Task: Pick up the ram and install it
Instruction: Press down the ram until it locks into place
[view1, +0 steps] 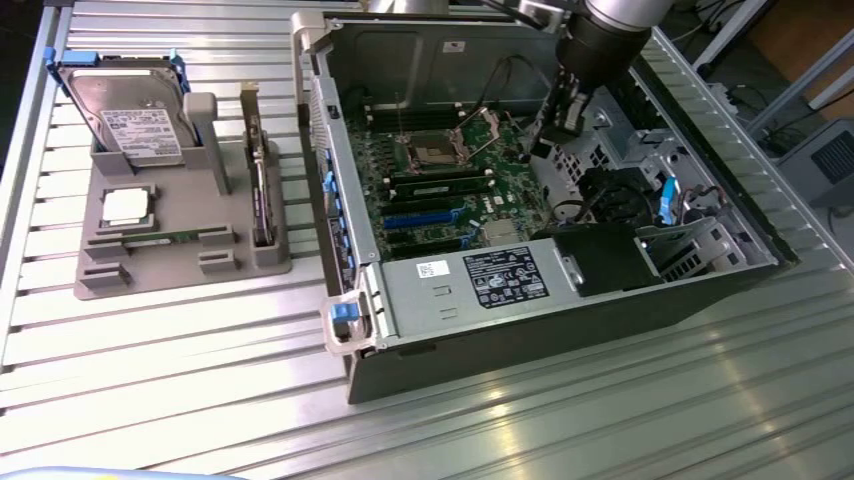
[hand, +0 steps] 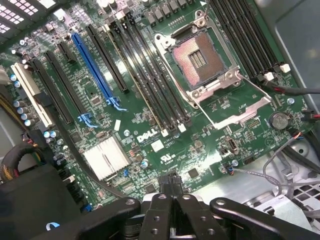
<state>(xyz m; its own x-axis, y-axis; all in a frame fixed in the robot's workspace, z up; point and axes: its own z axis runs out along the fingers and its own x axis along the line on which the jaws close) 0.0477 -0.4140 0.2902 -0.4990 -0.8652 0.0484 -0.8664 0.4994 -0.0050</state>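
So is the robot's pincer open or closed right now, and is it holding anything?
Pincer: closed, holding nothing, hanging above the motherboard inside the computer case.

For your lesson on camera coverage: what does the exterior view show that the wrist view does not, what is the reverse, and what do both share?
Exterior view alone: the grey holder beside the computer case, carrying a hard drive and the square processor chip. Wrist view alone: the silver heatsink, blue slot and coin battery up close. Both: the empty processor socket and the green motherboard.
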